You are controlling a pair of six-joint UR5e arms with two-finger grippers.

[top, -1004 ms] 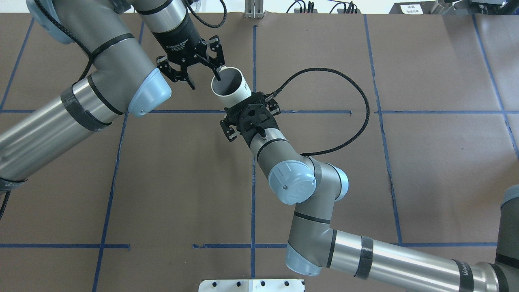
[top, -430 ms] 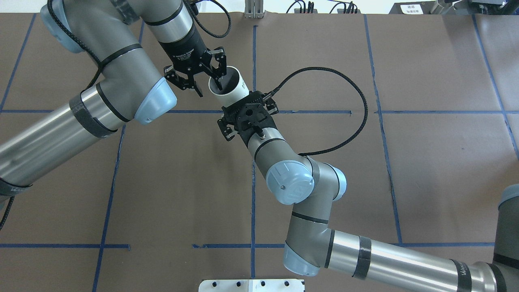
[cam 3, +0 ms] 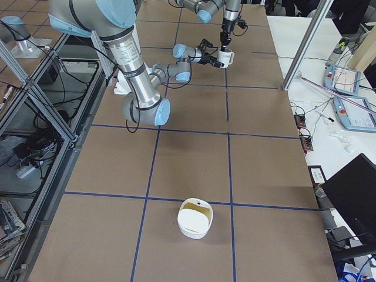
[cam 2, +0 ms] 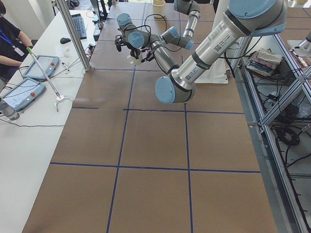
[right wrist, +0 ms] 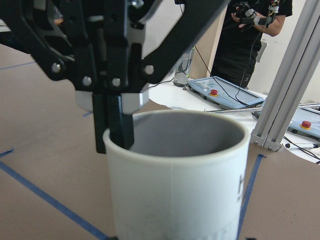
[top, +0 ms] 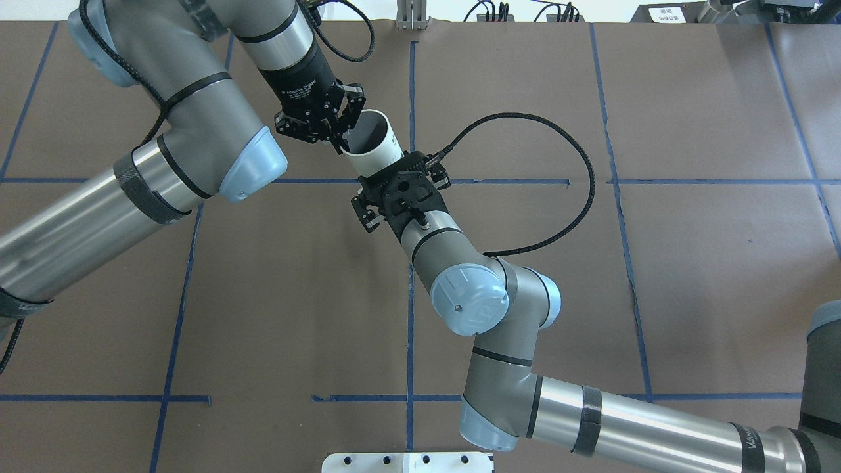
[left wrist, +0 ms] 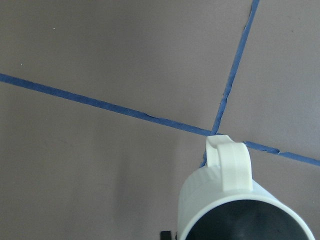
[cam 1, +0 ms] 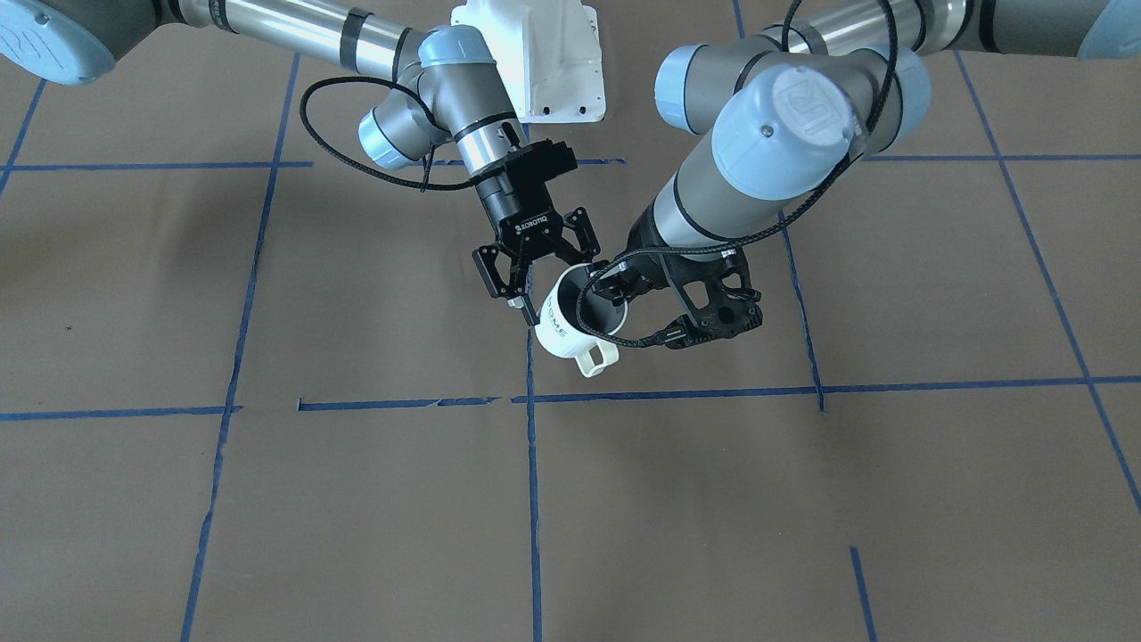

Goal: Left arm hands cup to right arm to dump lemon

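Left gripper (top: pixel 341 136) pinches cup (top: pixel 378 150) rim, right gripper (cam 1: pixel 562 290) clamps its body: mid hand-over, so left should let go and back off before tipping.

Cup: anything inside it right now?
Inside the cup, only grey wall and one finger of the left gripper dipping over the rim show. No lemon is visible; the bottom is dark or hidden in every view.
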